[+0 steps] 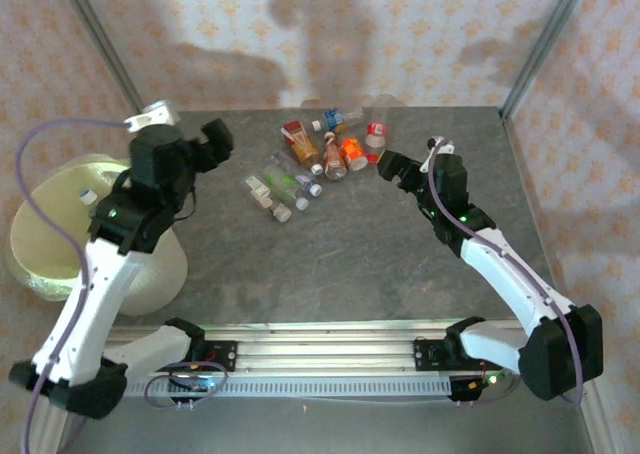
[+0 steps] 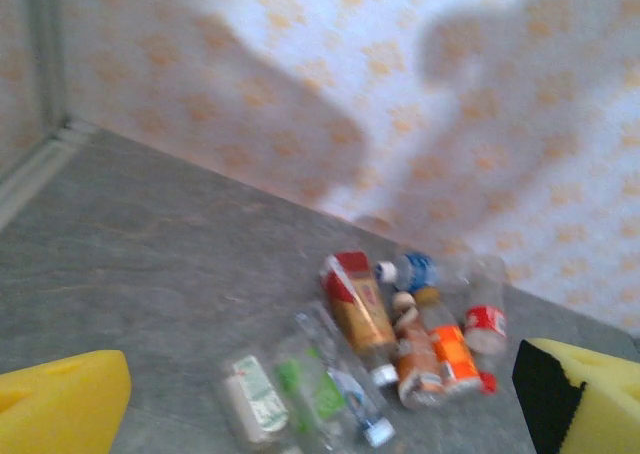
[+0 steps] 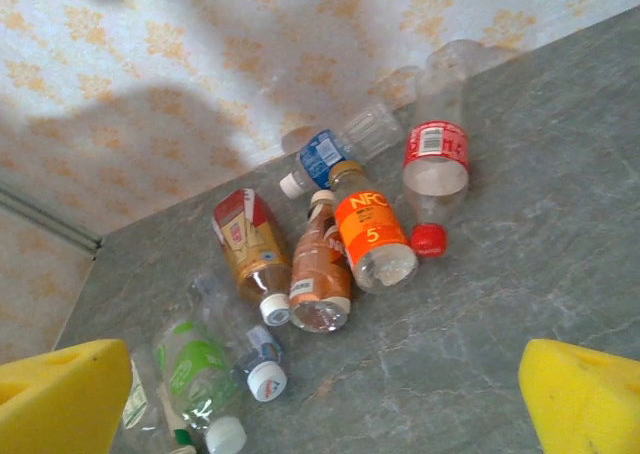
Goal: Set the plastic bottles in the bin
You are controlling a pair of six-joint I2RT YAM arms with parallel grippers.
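Several plastic bottles [image 1: 310,159] lie in a loose pile at the far middle of the grey table. In the right wrist view an orange-label bottle [image 3: 372,229], a red-label one [image 3: 436,154], a blue-label one [image 3: 325,156] and a red-and-gold one [image 3: 248,244] show. My left gripper [image 1: 212,144] hangs open and empty left of the pile, between it and the bin [image 1: 40,234]. Its yellow pads [image 2: 60,404] frame the red-and-gold bottle [image 2: 355,304]. A white-capped bottle [image 1: 88,196] rests inside the bin. My right gripper [image 1: 392,169] is open and empty just right of the pile.
The bin stands off the table's left edge, beside the left arm. Patterned walls and metal posts [image 1: 535,44] close in the back and sides. The red-label bottle's red cap [image 3: 428,239] lies by the orange-label bottle. Bare grey tabletop [image 1: 340,264] stretches in front of the pile.
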